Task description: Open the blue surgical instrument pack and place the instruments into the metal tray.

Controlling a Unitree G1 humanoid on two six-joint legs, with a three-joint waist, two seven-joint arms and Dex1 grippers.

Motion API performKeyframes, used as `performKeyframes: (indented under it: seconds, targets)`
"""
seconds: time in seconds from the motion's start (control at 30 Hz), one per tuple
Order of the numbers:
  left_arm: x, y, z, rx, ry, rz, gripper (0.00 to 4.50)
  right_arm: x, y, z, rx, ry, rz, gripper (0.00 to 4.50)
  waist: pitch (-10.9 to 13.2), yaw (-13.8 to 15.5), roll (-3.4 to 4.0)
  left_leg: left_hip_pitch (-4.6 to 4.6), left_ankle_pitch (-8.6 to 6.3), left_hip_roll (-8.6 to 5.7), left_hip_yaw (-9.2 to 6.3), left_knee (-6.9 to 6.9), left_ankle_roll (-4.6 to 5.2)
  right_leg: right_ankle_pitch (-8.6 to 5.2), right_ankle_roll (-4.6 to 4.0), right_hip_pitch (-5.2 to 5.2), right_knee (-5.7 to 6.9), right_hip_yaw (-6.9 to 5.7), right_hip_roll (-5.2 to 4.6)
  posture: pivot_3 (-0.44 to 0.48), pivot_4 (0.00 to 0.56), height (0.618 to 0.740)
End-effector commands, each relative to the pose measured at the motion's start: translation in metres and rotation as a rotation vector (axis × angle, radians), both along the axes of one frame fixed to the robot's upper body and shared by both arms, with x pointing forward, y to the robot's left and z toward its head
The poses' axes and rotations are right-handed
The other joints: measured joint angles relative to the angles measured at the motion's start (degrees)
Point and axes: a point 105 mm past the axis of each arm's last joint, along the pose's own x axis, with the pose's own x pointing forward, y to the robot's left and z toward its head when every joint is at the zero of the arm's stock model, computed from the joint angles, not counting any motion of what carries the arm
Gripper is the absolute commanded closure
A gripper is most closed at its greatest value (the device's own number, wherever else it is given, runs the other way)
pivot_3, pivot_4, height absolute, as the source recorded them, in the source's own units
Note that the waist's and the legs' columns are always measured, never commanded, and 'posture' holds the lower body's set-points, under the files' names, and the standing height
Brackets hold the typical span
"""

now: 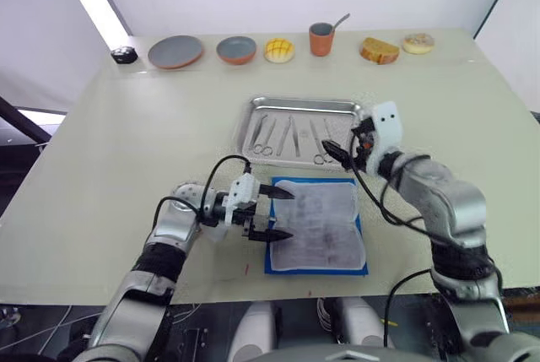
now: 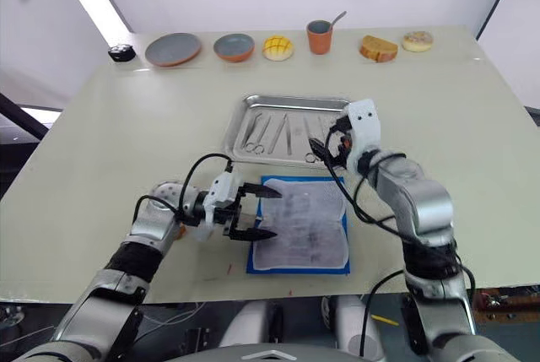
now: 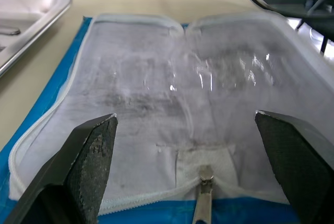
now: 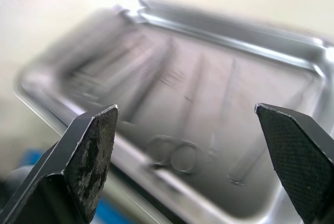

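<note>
- The flat bright-blue surgical instrument pack is seen lying unzipped and spread flat at the near edge of the pale table, its grey-white pocketed lining facing up. No tools can be spotted in the pockets, so it looks emptied out.
- Just behind it, the shallow shiny stainless-steel tray is sat with the slim metal instruments laid side by side inside, ring-handled scissors included. About seven can be counted, though tbh they're tiny.
- The left gripper is parked at the pack's left edge, fingers spread wide, nothing held; the zip pull is seen between them in the wrist view.
- The right gripper is hovering over the tray's near right corner, also wide apart and empty.
- So the job is pretty much judged done: pack opened, tools in the tray. Nothing obvious is left besides pulling the arms away.
- Plates, a cup and pastries are lined up along the far edge, untouched.
</note>
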Motion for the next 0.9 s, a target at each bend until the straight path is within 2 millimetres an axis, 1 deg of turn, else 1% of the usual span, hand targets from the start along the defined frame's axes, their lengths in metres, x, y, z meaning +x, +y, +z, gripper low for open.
performKeyframes:
  seconds: [0.03,0.13,0.2,0.27,0.33,0.37,0.43,0.53,0.63,0.7,0.8,0.83,0.9]
  targets:
    - [0.004,0.008,0.024,-0.107,0.038,0.114,0.0,-0.022,-0.004,0.033,0.087,-0.194,0.08,0.1,0.2,0.1,-0.16,-0.02,0.0,0.01,-0.02,0.0,0.0,0.0,0.0,-0.02,0.03,-0.02,0.0,0.0,0.15,0.74]
    - [0.012,0.011,0.049,-0.224,0.076,0.235,0.0,-0.04,-0.009,0.039,0.11,-0.283,0.154,0.1,0.8,0.4,-0.47,-0.08,0.01,0.04,-0.1,0.02,-0.01,0.0,0.0,-0.07,0.09,-0.09,-0.06,0.0,0.15,0.74]
    - [0.016,0.015,0.063,-0.286,0.092,0.311,0.0,-0.05,-0.011,0.037,0.11,-0.289,0.209,0.1,1.0,0.7,-0.62,-0.1,0.01,0.02,-0.09,0.05,-0.02,0.01,0.0,-0.07,0.09,-0.09,-0.1,0.0,0.15,0.74]
    - [0.022,0.022,0.073,-0.327,0.094,0.402,0.0,-0.059,-0.014,0.034,0.123,-0.273,0.274,0.1,1.1,0.8,-0.72,-0.12,0.02,0.01,-0.07,0.06,-0.03,0.01,0.01,-0.07,0.07,-0.09,-0.16,0.0,0.15,0.74]
    - [0.025,0.027,0.079,-0.35,0.086,0.469,0.0,-0.064,-0.018,0.033,0.124,-0.272,0.306,0.1,1.1,1.0,-0.8,-0.12,0.01,0.0,-0.06,0.06,-0.03,0.01,0.02,-0.07,0.04,-0.09,-0.19,0.0,0.15,0.74]
    - [0.023,0.031,0.08,-0.352,0.11,0.478,0.0,-0.067,-0.022,0.031,0.117,-0.266,0.324,0.1,1.1,1.1,-0.81,-0.13,0.01,0.0,-0.06,0.06,-0.03,0.01,0.02,-0.07,0.03,-0.1,-0.2,0.0,0.15,0.74]
    - [0.017,0.038,0.08,-0.34,0.148,0.473,0.0,-0.071,-0.029,0.025,0.093,-0.248,0.343,0.1,1.2,1.5,-0.82,-0.13,0.02,0.0,-0.06,0.06,-0.04,0.01,0.02,-0.07,0.02,-0.11,-0.2,0.0,0.15,0.74]
    - [0.006,0.054,0.081,-0.322,0.137,0.492,0.0,-0.078,-0.047,0.012,0.045,-0.21,0.346,0.1,1.2,1.8,-0.82,-0.15,0.02,0.01,-0.06,0.04,-0.05,0.0,0.01,-0.1,-0.02,-0.1,-0.19,0.0,0.15,0.74]
    - [-0.006,0.076,0.073,-0.28,0.174,0.534,0.0,-0.095,-0.07,-0.001,-0.016,-0.165,0.351,0.1,1.2,2.0,-0.81,-0.18,0.02,0.01,-0.05,0.01,-0.05,0.0,0.01,-0.1,-0.13,-0.13,-0.26,0.0,0.15,0.74]
    - [-0.016,0.095,0.067,-0.271,0.22,0.588,0.0,-0.109,-0.088,-0.007,-0.03,-0.134,0.338,0.1,1.2,2.2,-0.82,-0.19,0.02,0.0,-0.03,0.01,-0.05,-0.01,0.01,-0.09,-0.13,-0.13,-0.3,0.0,0.15,0.74]
    - [-0.027,0.116,0.061,-0.239,0.239,0.658,0.0,-0.127,-0.11,-0.015,-0.041,-0.093,0.311,0.1,1.3,2.3,-0.86,-0.21,0.01,-0.03,-0.02,0.01,-0.05,-0.02,0.04,-0.07,-0.18,-0.17,-0.6,0.0,0.15,0.74]
    - [-0.033,0.127,0.057,-0.217,0.243,0.694,0.0,-0.135,-0.123,-0.02,-0.051,-0.07,0.279,0.1,1.3,2.3,-0.87,-0.19,0.01,-0.03,-0.01,0.01,-0.05,-0.02,0.04,-0.07,-0.17,-0.17,-0.62,0.0,0.15,0.74]
    - [-0.042,0.143,0.053,-0.18,0.244,0.75,0.0,-0.146,-0.142,-0.026,-0.062,-0.039,0.228,0.1,1.3,2.3,-0.87,-0.12,0.01,-0.03,0.02,0.01,-0.06,-0.02,0.04,0.0,-0.16,-0.16,-0.66,0.0,0.15,0.74]
